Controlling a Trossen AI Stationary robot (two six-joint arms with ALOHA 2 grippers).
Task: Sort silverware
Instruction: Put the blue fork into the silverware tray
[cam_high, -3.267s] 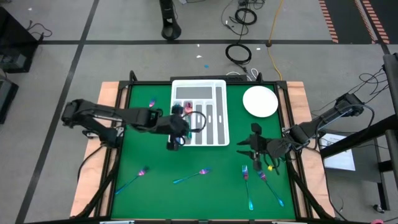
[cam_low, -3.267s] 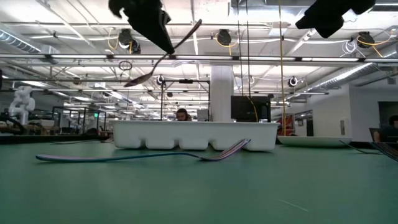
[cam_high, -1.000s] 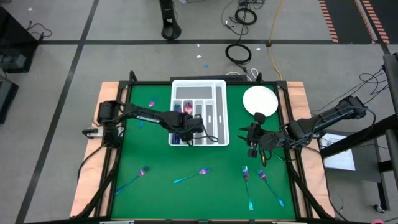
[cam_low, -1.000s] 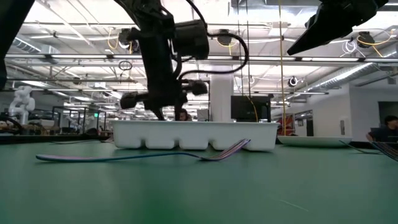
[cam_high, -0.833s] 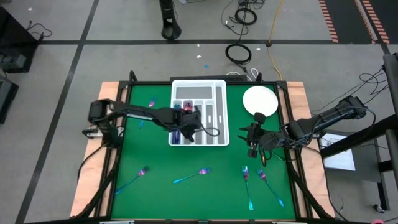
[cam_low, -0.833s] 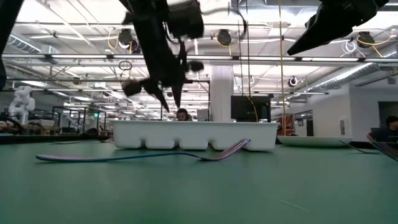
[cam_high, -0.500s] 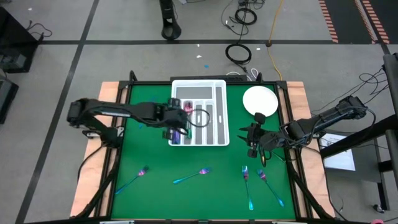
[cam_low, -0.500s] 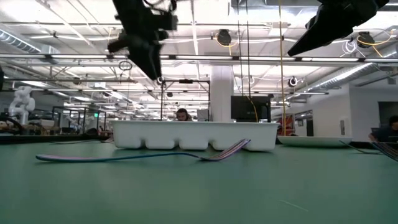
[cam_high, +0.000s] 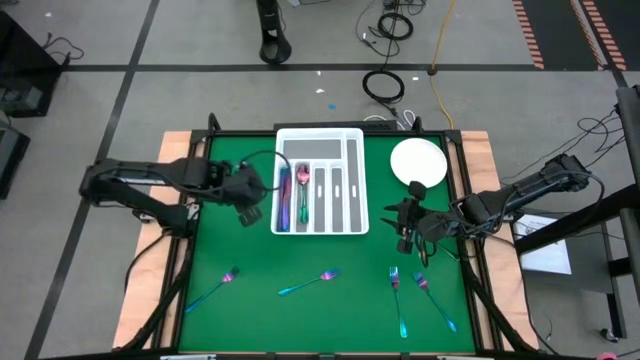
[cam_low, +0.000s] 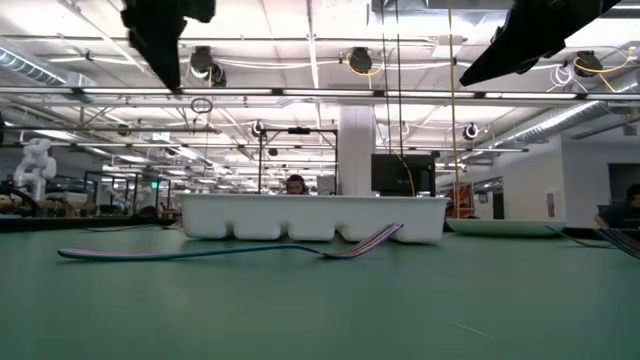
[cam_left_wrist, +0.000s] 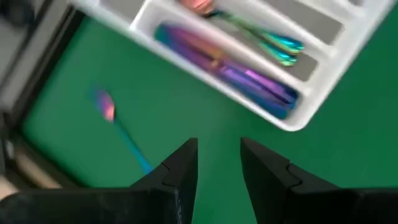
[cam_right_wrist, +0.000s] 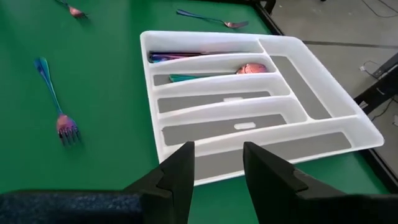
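Left hand (cam_high: 247, 197) hovers released and empty left of the tray (cam_high: 352, 222); right hand (cam_high: 404, 229) waits released, right. Silverware (cam_high: 283, 197) fills the tray's left slots; wrist view confirms parted fingers (cam_left_wrist: 180, 174) over tabletop (cam_left_wrist: 186, 118).

Overhead, table-level, two wrist views; all share tray (cam_high: 321, 195).

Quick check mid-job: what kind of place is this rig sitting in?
Probably a large robotics lab or industrial workshop: open ceiling with exposed beams and hanging cables, a taped concrete floor with loose cords, and another robot standing in the background.
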